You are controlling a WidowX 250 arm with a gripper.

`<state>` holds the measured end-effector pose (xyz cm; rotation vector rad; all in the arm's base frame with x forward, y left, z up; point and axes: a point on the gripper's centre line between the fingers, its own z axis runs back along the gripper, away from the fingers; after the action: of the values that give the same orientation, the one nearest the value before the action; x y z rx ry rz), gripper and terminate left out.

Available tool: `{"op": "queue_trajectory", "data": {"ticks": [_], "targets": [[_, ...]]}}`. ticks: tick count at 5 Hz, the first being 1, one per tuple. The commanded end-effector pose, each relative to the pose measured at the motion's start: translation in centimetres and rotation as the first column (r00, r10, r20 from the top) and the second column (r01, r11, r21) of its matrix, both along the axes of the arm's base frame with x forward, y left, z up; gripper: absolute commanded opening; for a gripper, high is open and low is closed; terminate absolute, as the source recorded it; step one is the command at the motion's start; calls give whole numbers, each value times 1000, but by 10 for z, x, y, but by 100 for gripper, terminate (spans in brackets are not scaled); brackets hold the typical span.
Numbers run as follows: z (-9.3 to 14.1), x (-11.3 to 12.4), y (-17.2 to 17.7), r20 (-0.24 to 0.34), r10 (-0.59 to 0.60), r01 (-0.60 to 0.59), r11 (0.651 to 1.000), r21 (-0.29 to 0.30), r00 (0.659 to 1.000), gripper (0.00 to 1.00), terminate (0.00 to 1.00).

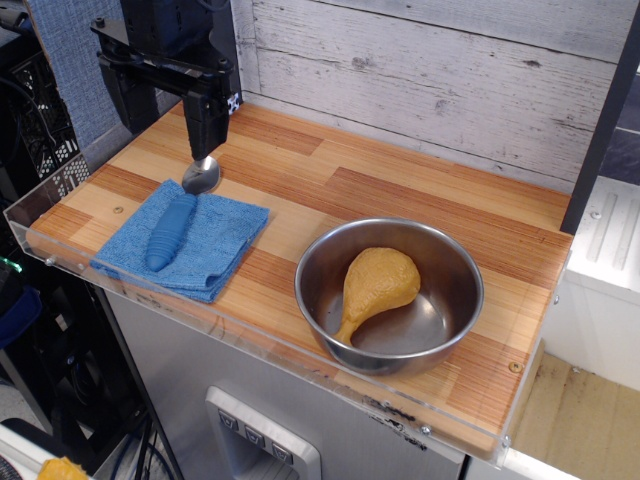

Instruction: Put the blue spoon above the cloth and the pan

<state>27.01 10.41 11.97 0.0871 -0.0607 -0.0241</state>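
Robot lab, toy kitchen counter (400,190), plank backdrop (430,70)

Blue spoon (178,214): thick ribbed blue handle, small shiny metal bowl; lying flat, handle on the cloth, bowl past its far edge on the desk.
Cloth (210,245): folded blue terry square, flat, at the desk's front-left corner.
Pan (457,268): round stainless-steel vessel, no handle, upright near the front-right edge, well apart from the cloth.

The black arm reaches in from the upper left, its gripper (203,150) pointing straight down — fingers (196,128) spread wide apart, nothing between them.
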Motion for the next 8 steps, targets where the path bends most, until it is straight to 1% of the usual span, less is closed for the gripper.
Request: {"op": "queue_trajectory", "data": {"ticks": [1, 2, 3, 4, 6, 8], "targets": [[0, 0, 0, 0, 0, 0, 1000, 0, 1000, 100, 0], [-29, 3, 17, -26, 31, -31, 1000, -6, 999, 100, 0], [-52, 5, 38, -45, 80, -80, 997, -16, 996, 100, 0], [-62, 5, 44, -56, 97, -98, 995, -12, 994, 100, 0], [-66, -1, 38, -48, 88, -89, 996, -17, 995, 100, 0], [-75, -1, 36, -64, 81, -81, 997, -2, 995, 100, 0]]}}
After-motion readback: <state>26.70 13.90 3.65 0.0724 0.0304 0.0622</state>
